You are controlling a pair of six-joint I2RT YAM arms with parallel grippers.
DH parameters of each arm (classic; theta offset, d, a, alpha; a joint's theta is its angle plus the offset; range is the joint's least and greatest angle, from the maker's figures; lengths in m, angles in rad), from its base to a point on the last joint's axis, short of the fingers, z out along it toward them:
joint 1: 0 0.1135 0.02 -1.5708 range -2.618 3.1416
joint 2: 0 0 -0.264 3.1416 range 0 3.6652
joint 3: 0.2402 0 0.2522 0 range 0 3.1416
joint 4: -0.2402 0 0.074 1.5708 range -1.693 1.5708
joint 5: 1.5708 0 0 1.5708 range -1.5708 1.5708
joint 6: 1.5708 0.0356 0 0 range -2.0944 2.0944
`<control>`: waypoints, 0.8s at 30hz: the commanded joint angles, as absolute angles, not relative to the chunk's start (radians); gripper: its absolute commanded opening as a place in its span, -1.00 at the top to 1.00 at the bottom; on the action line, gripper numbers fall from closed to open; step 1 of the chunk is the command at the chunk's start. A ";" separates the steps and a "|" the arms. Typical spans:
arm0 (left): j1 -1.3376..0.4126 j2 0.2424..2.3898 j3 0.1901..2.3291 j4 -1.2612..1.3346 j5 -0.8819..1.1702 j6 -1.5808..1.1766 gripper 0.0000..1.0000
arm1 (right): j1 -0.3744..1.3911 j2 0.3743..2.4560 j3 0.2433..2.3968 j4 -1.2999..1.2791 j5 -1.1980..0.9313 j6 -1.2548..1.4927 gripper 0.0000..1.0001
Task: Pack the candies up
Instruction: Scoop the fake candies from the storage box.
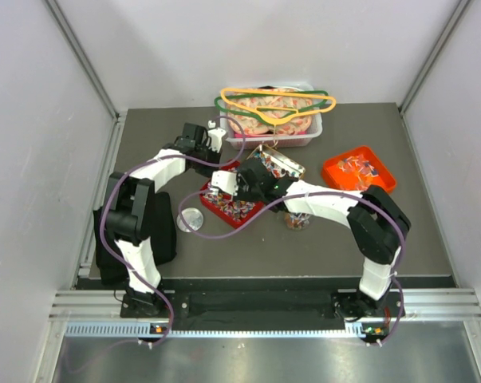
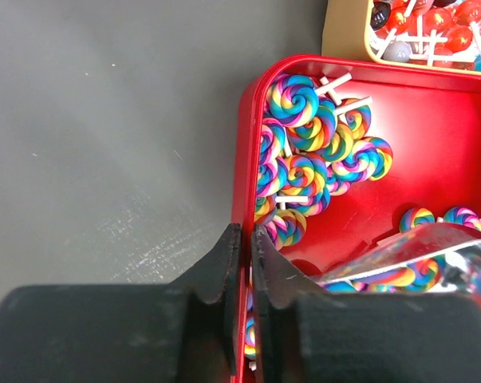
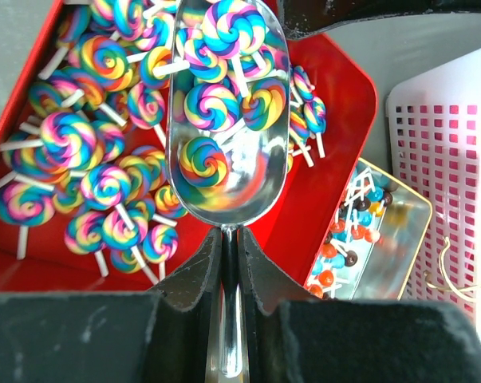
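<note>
Our right hand [image 3: 229, 239] pinches with its two fingers the thin handle of one shiny metal scoop [image 3: 252, 179], and in the bowl just beyond them we count about five rainbow-swirl lollipop candies [image 3: 210, 105] on white sticks. Dozens more lie heaped in the one glossy red rectangular tray [image 3: 348, 112] under the scoop, beside one small gold rectangular tin [image 3: 404, 219] of round sweets. Our left hand [image 2: 244, 243] nips that tray's side wall between its two fingers, with a heap of candies just inside the wall near its tips.
</note>
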State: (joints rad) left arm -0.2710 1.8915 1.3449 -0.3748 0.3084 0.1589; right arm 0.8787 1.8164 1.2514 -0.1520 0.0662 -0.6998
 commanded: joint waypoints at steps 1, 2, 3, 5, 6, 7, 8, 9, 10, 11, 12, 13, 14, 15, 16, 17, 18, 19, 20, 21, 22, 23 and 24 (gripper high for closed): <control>-0.267 1.890 1.411 -0.308 0.305 0.138 0.65 | 0.870 1.730 1.286 -0.147 0.025 -0.706 1.00; -0.267 1.893 1.419 -0.310 0.304 0.140 0.60 | 0.871 1.718 1.279 -0.146 0.026 -0.706 1.00; -0.267 1.894 1.423 -0.313 0.301 0.140 0.56 | 0.870 1.712 1.272 -0.146 0.028 -0.707 1.00; -0.267 1.896 1.431 -0.313 0.299 0.140 0.43 | 0.870 1.694 1.253 -0.144 0.028 -0.706 1.00; -0.267 1.898 1.433 -0.313 0.301 0.140 0.37 | 0.871 1.687 1.249 -0.144 0.026 -0.701 1.00; -0.267 1.899 1.436 -0.313 0.302 0.140 0.30 | 0.871 1.683 1.237 -0.143 0.026 -0.698 1.00; -0.267 1.901 1.440 -0.317 0.304 0.138 0.25 | 0.871 1.678 1.232 -0.143 0.026 -0.695 1.00; -0.267 1.901 1.443 -0.319 0.304 0.137 0.20 | 0.871 1.669 1.224 -0.137 0.028 -0.695 1.00; -0.267 1.901 1.448 -0.319 0.307 0.137 0.12 | 0.871 1.664 1.213 -0.137 0.028 -0.695 1.00; -0.267 1.901 1.454 -0.322 0.305 0.133 0.08 | 0.871 1.661 1.209 -0.135 0.031 -0.695 1.00; -0.267 1.901 1.456 -0.324 0.305 0.132 0.05 | 0.871 1.654 1.195 -0.130 0.032 -0.695 1.00; -0.267 1.901 1.463 -0.324 0.305 0.130 0.00 | 0.870 1.648 1.192 -0.132 0.031 -0.695 1.00; -0.267 1.901 1.465 -0.327 0.304 0.130 -0.04 | 0.870 1.646 1.189 -0.132 0.029 -0.690 1.00; -0.267 1.901 1.470 -0.327 0.305 0.129 -0.07 | 0.871 1.637 1.177 -0.127 0.029 -0.690 1.00; -0.265 1.899 1.476 -0.327 0.304 0.126 -0.11 | 0.871 1.634 1.172 -0.126 0.031 -0.689 1.00; -0.267 1.901 1.477 -0.328 0.307 0.126 -0.18 | 0.870 1.629 1.166 -0.121 0.035 -0.684 1.00; -0.267 1.901 1.480 -0.330 0.307 0.123 -0.21 | 0.870 1.621 1.154 -0.118 0.037 -0.684 1.00; -0.267 1.902 1.489 -0.331 0.305 0.120 -0.23 | 0.871 1.614 1.151 -0.114 0.037 -0.683 1.00; -0.265 1.902 1.494 -0.334 0.307 0.120 -0.25 | 0.871 1.611 1.146 -0.112 0.043 -0.681 1.00; -0.265 1.902 1.496 -0.334 0.304 0.118 -0.29 | 0.870 1.605 1.138 -0.110 0.046 -0.681 1.00; -0.265 1.902 1.502 -0.334 0.305 0.118 -0.31 | 0.871 1.600 1.132 -0.103 0.048 -0.681 1.00; -0.265 1.902 1.503 -0.333 0.307 0.117 -0.33 | 0.870 1.597 1.129 -0.100 0.054 -0.680 1.00; -0.265 1.904 1.506 -0.336 0.307 0.114 -0.36 | 0.868 1.595 1.123 -0.101 0.054 -0.680 1.00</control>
State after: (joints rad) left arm -0.2699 1.9072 1.4586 -0.3523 0.2977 0.1284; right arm 0.8787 1.6684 1.1267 -0.1654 0.0536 -0.6956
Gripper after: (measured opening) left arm 0.660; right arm 0.077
